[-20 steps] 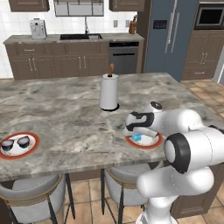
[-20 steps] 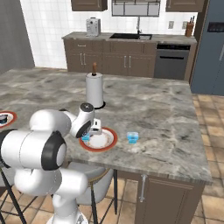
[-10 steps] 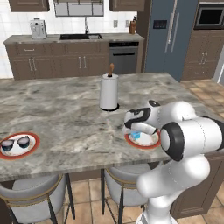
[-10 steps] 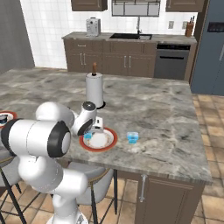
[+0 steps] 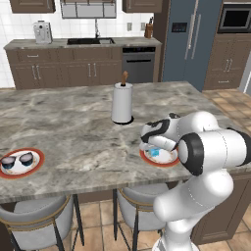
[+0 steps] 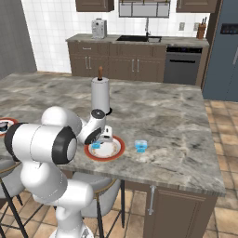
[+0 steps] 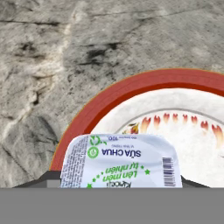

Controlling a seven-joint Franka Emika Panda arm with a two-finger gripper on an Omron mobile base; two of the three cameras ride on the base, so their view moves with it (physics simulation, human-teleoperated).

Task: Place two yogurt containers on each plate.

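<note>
On the near plate (image 5: 162, 158), at the counter's front edge, a light blue yogurt cup (image 5: 154, 152) is seen under the claw (image 5: 152, 143); its foil lid fills the low part of the hand view (image 7: 120, 162), over the red rim. The claw is narrowed around the cup and looks closed on it, though finger contact is hidden. If the cup is let go while tilted, or dragged as the hand lifts, it could be tipped or pushed off the rim. A second light blue cup (image 6: 141, 146) is left on the counter (image 6: 186, 121) just beside that plate. A paper-towel roll (image 5: 122, 102) stands behind. A pair of dark sunglasses is already set on the far plate (image 5: 19, 163).
</note>
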